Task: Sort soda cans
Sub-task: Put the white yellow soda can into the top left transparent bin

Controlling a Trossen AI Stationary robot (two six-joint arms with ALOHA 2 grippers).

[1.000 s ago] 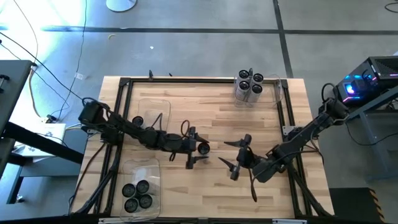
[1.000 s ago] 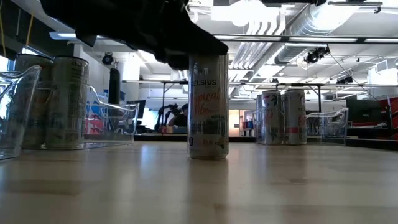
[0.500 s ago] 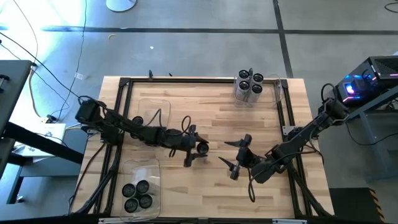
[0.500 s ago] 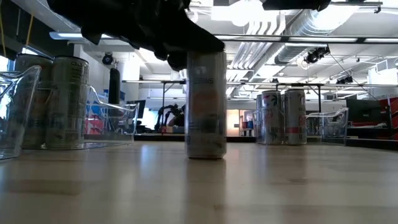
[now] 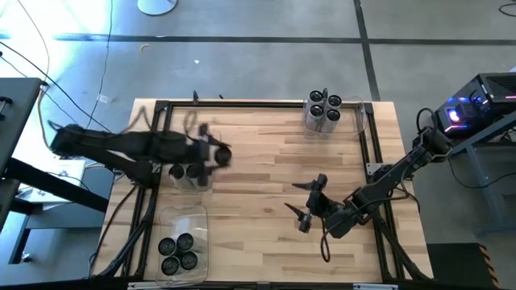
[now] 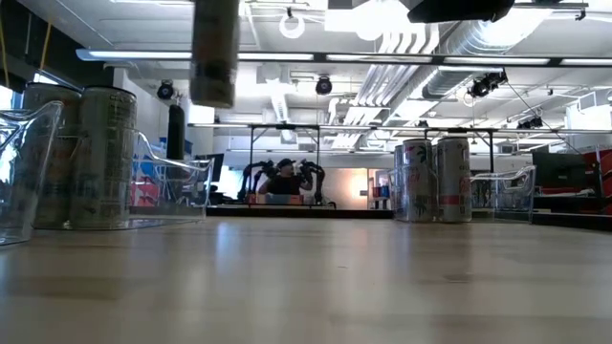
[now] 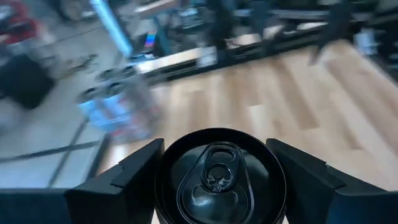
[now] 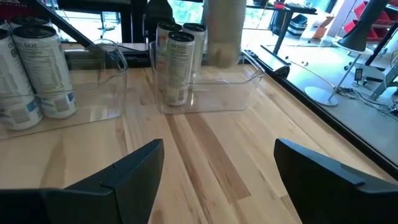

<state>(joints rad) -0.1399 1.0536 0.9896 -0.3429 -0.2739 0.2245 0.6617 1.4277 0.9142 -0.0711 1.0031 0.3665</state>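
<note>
Top-down view first: the left gripper is over the far-left part of the wooden worktop, fingers clamped on a dark-topped soda can, right beside the clear bin that already has three dark-topped cans in it. The whole left arm is smeared by motion blur. Four silvery cans sit in the far-right bin, and four dark-topped cans sit in the near-left bin. The right gripper hangs over the near-right part of the worktop with its fingers spread apart, nothing between them.

Table-level view: the carried can is up in the air, well off the wood, blurry. Two cans stand in a clear bin at the left, more cans further back on the right.

Left wrist view: the can's black top with its pull tab fills the space between the two dark fingers, which press on both sides.

Right wrist view: its fingers stand wide open over bare wood, facing a bin with three cans and the lifted can blurred above it.
</note>
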